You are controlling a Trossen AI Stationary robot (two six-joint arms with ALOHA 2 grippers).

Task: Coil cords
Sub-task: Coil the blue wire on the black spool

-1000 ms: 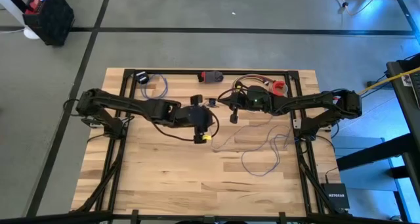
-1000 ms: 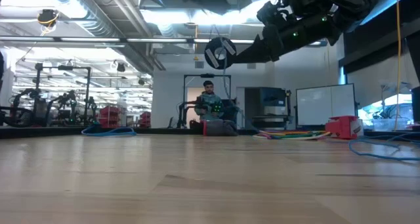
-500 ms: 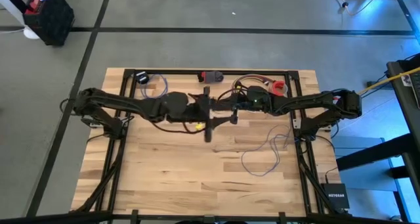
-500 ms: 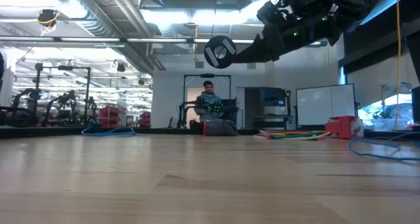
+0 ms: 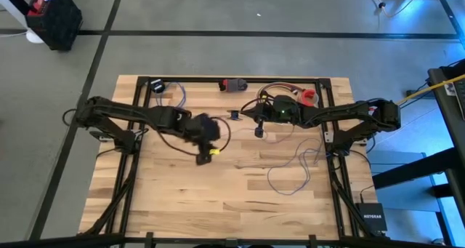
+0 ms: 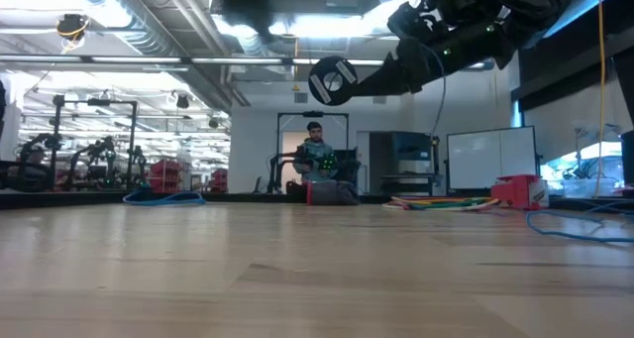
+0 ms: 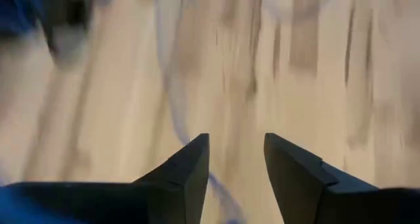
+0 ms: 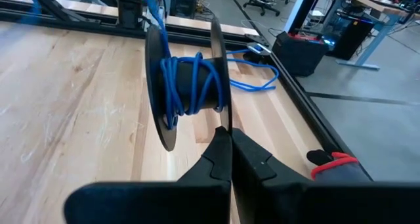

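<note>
1. Cord [image 5: 290, 168], thin and grey-lilac, is lying in loose squiggles on the right half of the wooden table [image 5: 174, 197], trailing up toward the right arm.
2. Part of that cord is wound in blue turns around a black spool [image 8: 187, 86], which is sitting just ahead of the right gripper's fingertips in the right wrist view.
3. The right gripper [image 5: 258, 128] is hanging above the far middle of the table with its fingers [image 8: 252, 161] pressed together; the spool's rim is meeting the fingertips, so it is gripping the spool there.
4. In the low view the spool [image 6: 332, 80] is hanging high above the tabletop at the end of the right arm.
5. The left gripper [image 5: 205, 148] is hovering over the table left of centre, well apart from the spool, with its fingers [image 7: 190, 168] spread apart and nothing between them.
6. A red object [image 5: 310, 97] is lying at the far right of the table.
7. A person [image 6: 315, 152] is sitting in the room beyond the far edge.
</note>
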